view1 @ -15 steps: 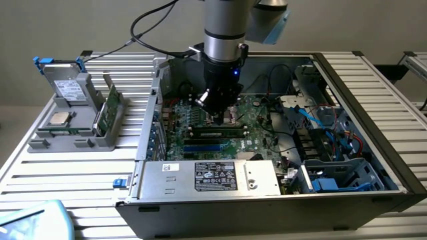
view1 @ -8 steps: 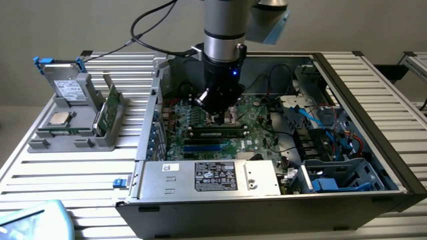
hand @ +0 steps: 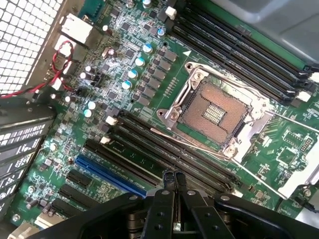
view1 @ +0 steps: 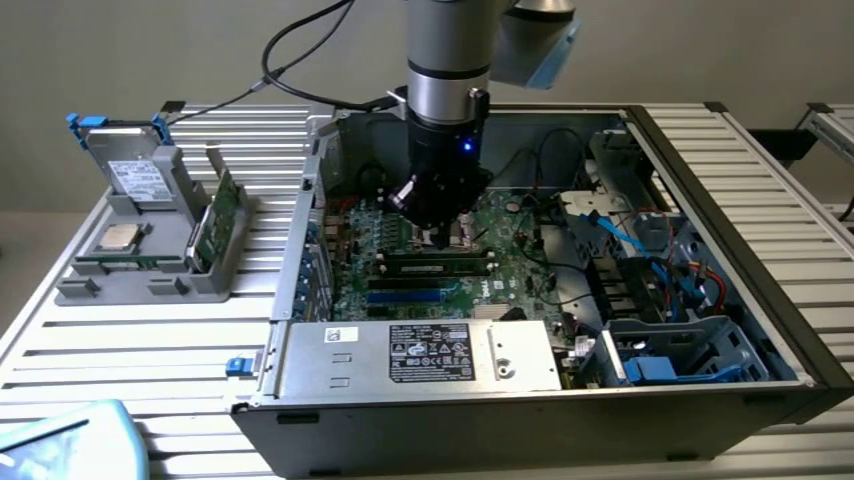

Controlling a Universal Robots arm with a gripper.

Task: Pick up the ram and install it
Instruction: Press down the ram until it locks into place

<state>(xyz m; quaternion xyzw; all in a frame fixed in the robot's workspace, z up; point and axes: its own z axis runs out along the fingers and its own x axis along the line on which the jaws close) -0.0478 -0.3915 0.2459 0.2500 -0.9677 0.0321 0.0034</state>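
Note:
In the exterior view the ram point(view1: 434, 267), a long narrow dark-green stick with a pale label, lies lengthwise in a memory slot on the motherboard point(view1: 514, 235) inside the open computer case. My gripper point(view1: 435, 238) hangs straight down just above and behind it, fingers shut with nothing between them. In the wrist view the shut gripper point(hand: 174, 178) hovers over the black memory slots point(hand: 149, 144) beside the empty processor socket point(hand: 214, 107). I cannot tell whether the fingertips touch the ram.
A grey holder point(view1: 147, 262) at the exterior view's left carries a wider green card point(view1: 214, 222), a silver processor chip point(view1: 120, 237) and a drive point(view1: 136, 175). The power supply point(view1: 420, 355), case walls point(view1: 747, 260) and blue cables point(view1: 641, 235) ring the board.

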